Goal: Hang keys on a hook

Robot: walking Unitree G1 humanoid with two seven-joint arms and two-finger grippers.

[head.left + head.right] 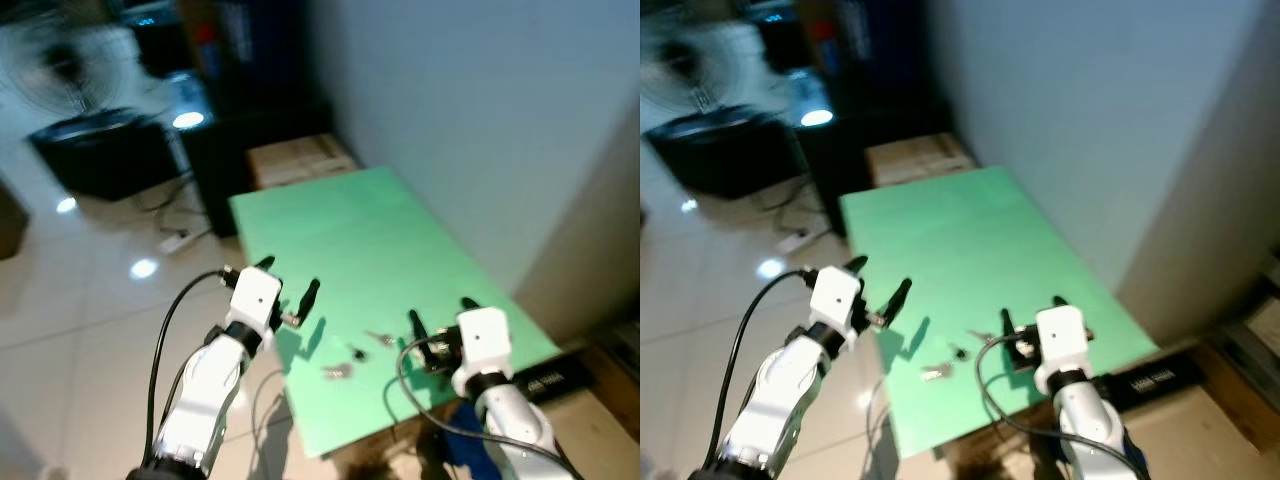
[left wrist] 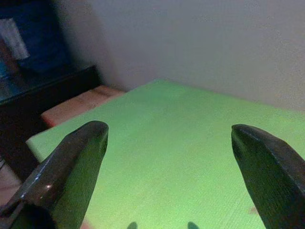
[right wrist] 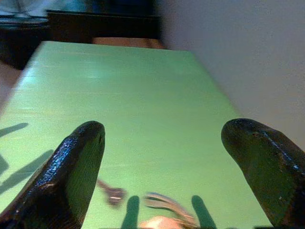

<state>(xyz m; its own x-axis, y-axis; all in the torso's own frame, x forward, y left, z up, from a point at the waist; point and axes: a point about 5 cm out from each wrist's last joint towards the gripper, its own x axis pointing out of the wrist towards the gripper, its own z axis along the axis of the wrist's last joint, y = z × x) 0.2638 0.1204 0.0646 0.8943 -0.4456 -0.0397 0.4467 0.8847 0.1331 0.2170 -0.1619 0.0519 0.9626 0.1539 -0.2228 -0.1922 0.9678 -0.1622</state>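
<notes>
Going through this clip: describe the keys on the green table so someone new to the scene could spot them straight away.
Start at the flat green table against the pale wall. At its near end, between the open left gripper and open right gripper, lie small silvery metal keys, scattered in separate bits. They are not the only loose items on the green surface.

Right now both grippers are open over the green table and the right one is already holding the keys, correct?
Not quite. The right gripper is open and holds nothing; the keys lie on the green table, as the left eye view shows. The left gripper is open too.
</notes>
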